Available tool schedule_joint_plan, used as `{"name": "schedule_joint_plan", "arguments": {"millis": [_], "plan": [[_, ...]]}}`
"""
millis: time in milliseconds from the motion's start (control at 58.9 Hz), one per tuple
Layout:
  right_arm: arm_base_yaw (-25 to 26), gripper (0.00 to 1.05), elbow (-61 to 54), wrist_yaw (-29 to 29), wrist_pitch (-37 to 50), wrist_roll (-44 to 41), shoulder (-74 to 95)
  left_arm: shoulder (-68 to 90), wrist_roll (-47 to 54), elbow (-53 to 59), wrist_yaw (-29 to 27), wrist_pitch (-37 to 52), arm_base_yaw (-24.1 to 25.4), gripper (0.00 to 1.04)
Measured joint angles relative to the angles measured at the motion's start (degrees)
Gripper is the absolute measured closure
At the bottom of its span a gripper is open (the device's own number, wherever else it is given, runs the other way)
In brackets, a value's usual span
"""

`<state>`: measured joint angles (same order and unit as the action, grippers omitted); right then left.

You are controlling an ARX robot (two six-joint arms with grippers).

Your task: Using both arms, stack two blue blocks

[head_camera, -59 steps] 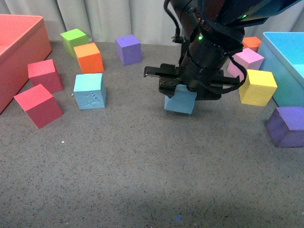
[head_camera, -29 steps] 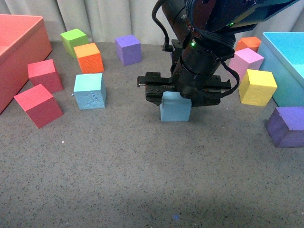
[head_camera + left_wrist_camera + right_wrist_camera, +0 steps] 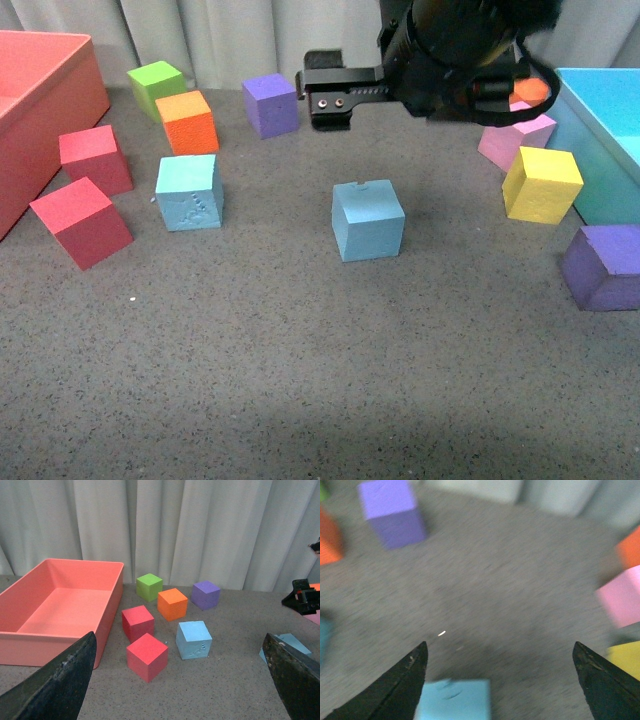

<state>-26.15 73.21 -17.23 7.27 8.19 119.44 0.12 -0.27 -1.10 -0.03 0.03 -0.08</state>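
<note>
One blue block [image 3: 368, 220] stands free on the grey table, mid-scene. The other blue block [image 3: 189, 192], with embossed marks on its front face, sits to its left. My right gripper [image 3: 420, 100] is open and empty, raised above and behind the free block. In the right wrist view the table is blurred, with that block [image 3: 452, 700] low between the gripper's fingers. My left gripper [image 3: 182, 680] is open and empty, well back from the cubes. Its view shows the embossed block [image 3: 194, 640] and the other block [image 3: 286, 647] partly behind a finger [image 3: 295, 680].
A red bin [image 3: 40, 100] stands at the left, a turquoise bin [image 3: 600, 130] at the right. Two red cubes [image 3: 80, 220], a green cube [image 3: 155, 82], an orange cube [image 3: 187, 121] and a purple cube [image 3: 270, 103] lie left and back. Pink [image 3: 512, 140], yellow [image 3: 541, 183] and purple [image 3: 603, 265] cubes lie right.
My right gripper set the blue block down on the table, opened, and rose up and back. The block now stands free. The embossed block has not moved.
</note>
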Motion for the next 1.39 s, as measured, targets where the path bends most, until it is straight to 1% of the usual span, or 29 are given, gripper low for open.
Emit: {"name": "schedule_joint_plan", "arguments": {"millis": [17,34,51,68,85,102,119,136,153,170,204,221,255,391,459,493,629,747,832,968,1053,1070,1087,1155,1393], "plan": [[0.09,0.25,-3.48,-2.67,6.25,-1.22,-0.66,0.0,0.02,0.0,0.11,0.0,0.0,0.07],[0.37,0.28,-7.23,-3.93,12.5,-2.36,-1.27,0.0,0.02,0.0,0.09,0.0,0.0,0.07],[0.55,0.3,-9.01,-4.39,15.43,-2.91,-1.6,0.0,0.0,0.0,0.04,0.0,0.0,0.07],[1.05,0.34,-12.76,-4.72,21.55,-3.89,-2.27,0.0,0.0,0.0,0.04,0.0,0.0,0.07],[1.31,0.35,-14.6,-4.72,24.57,-4.28,-2.6,0.0,0.0,0.0,-0.02,0.0,0.0,0.07],[1.92,0.39,-18.14,-4.68,30.53,-5.16,-3.28,0.0,0.0,0.0,-0.07,0.0,0.0,0.07],[2.23,0.41,-19.82,-4.57,33.48,-5.44,-3.67,0.0,0.02,0.0,-0.09,0.0,0.0,0.07],[2.91,0.44,-22.97,-4.28,39.39,-5.77,-4.55,0.0,0.0,0.0,-0.11,0.0,0.0,0.07],[3.23,0.46,-24.41,-4.02,42.1,-6.12,-5.01,0.0,0.0,0.0,-0.15,0.0,0.0,0.07],[3.96,0.5,-27.17,-3.63,47.74,-6.51,-6.1,-0.02,0.0,0.0,-0.15,0.0,0.0,0.07],[4.98,0.55,-30.56,-2.95,53.64,-6.86,-8.35,0.0,0.0,0.0,-0.13,0.0,0.0,0.07],[5.31,0.57,-31.56,-2.67,55.17,-6.99,-9.22,0.0,0.02,0.0,-0.13,0.0,0.0,0.07],[6.64,0.64,-35.04,-1.77,58.69,-7.28,-13.25,0.0,0.0,0.0,-0.11,0.0,0.0,0.07],[10.14,0.85,-42.97,0.52,60.04,-7.78,-23.15,0.0,0.0,0.0,-0.07,0.0,0.0,0.07],[11.61,0.99,-47.95,2.69,60.24,-7.96,-26.67,0.0,0.0,0.0,-0.02,0.0,0.0,0.07],[12.13,1.04,-49.68,3.45,60.24,-8.0,-27.76,0.0,0.02,0.0,-0.02,0.0,0.0,0.07],[14.99,1.04,-56.98,6.64,59.65,-8.2,-35.67,0.0,0.0,0.0,-0.09,0.0,0.0,0.07],[17.27,1.04,-61.18,8.28,57.77,-8.2,-41.46,0.0,0.0,0.0,-0.04,0.0,0.0,0.07],[18.93,1.04,-64.65,10.1,54.99,-8.2,-47.52,0.0,0.0,0.0,-0.04,0.0,0.0,0.07],[20.26,1.04,-67.32,11.61,51.36,-8.2,-53.99,0.0,0.0,0.0,-0.07,0.0,0.0,0.07],[21.42,1.04,-69.11,12.55,47.56,-8.2,-59.45,0.0,0.0,0.0,-0.07,0.0,0.0,0.07],[22.08,1.04,-69.37,13.42,46.86,-8.2,-60.43,0.0,0.02,0.0,-0.04,0.0,0.0,0.07],[23.45,1.04,-69.77,15.76,45.75,-8.2,-61.92,0.0,0.0,0.0,-0.04,0.0,0.0,0.07],[25.73,1.04,-70.77,16.7,42.38,-8.17,-66.47,0.0,0.02,0.0,-0.09,0.0,0.0,0.07],[26.01,1.04,-72.48,17.11,33.51,-8.17,-77.15,0.0,0.0,0.0,-0.07,0.0,0.0,0.07]]}}
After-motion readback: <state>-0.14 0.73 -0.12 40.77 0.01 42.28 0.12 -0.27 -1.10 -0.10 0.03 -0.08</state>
